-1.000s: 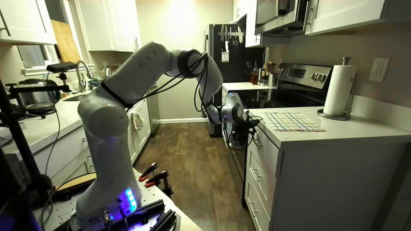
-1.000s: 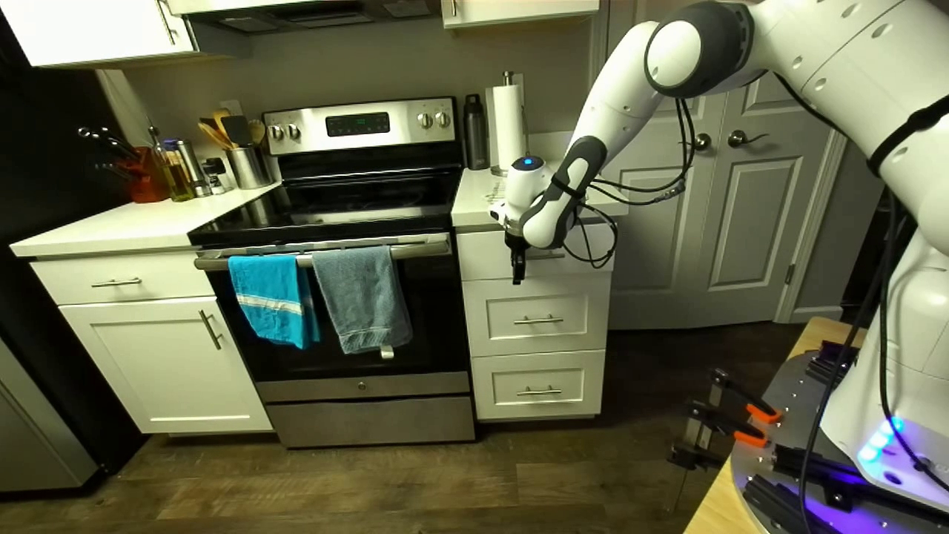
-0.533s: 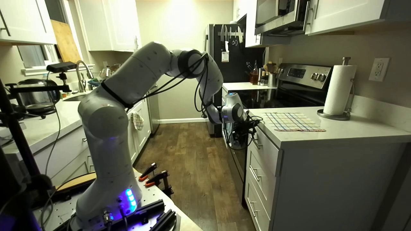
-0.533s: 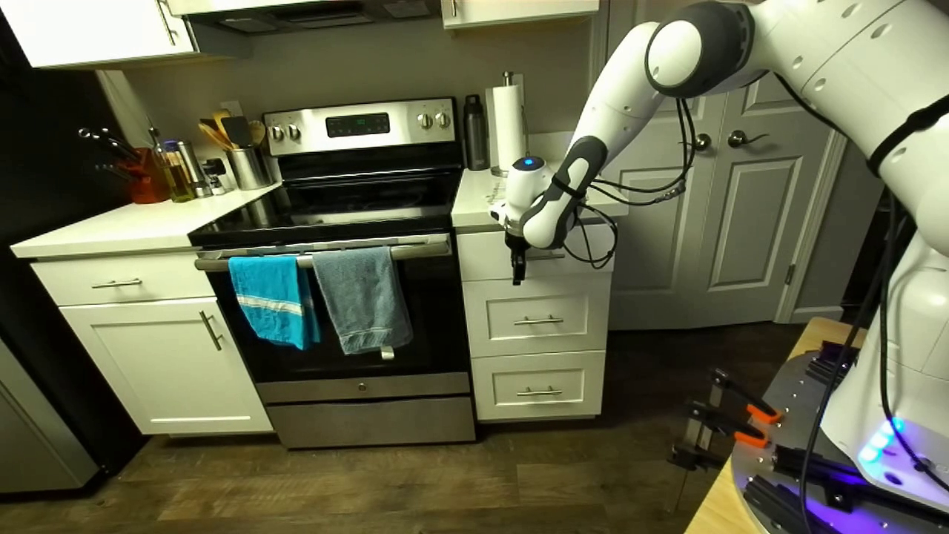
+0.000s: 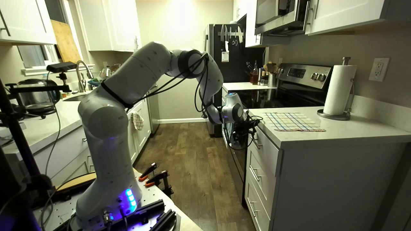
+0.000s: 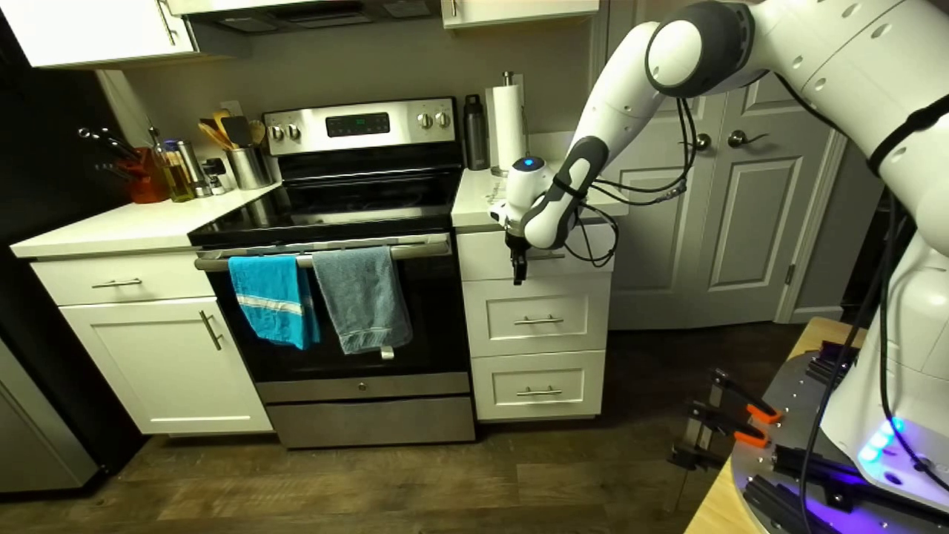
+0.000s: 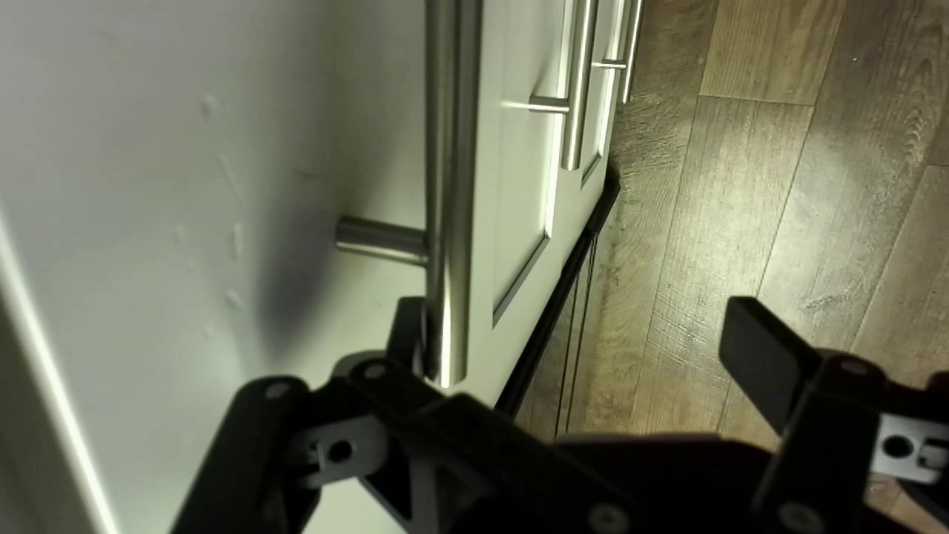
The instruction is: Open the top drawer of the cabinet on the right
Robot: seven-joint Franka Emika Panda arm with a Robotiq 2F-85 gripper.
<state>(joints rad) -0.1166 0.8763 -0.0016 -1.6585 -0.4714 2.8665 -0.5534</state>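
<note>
Pincer (image 7: 574,319), one, on the only arm (image 6: 626,89) in view: its two fingers (image 7: 764,363) stood wide apart, nothing held. Bar (image 7: 451,189) of the top drawer (image 5: 268,152), one: we found its near end between the fingers, just beside the inner one on the drawer side, well apart from the outer; contact we could not make out. The long axis ran level along the drawer, off to one side of the pincer and across its line of closing. We judged that the next move called for closing there, then drawing straight out, and that a hold so near the tip might slip. Top drawer, one, just inward of the pincer; whether flush or slightly proud, unclear. Lower drawers (image 6: 537,341), two, below the pincer, one bar on each. Beside it, on the stove (image 6: 437,319) side: towels (image 6: 274,300), two. Above it, on the counter (image 5: 362,134): cloth (image 5: 293,122), one; roll (image 5: 338,89), one; flask (image 6: 475,133), one.
</note>
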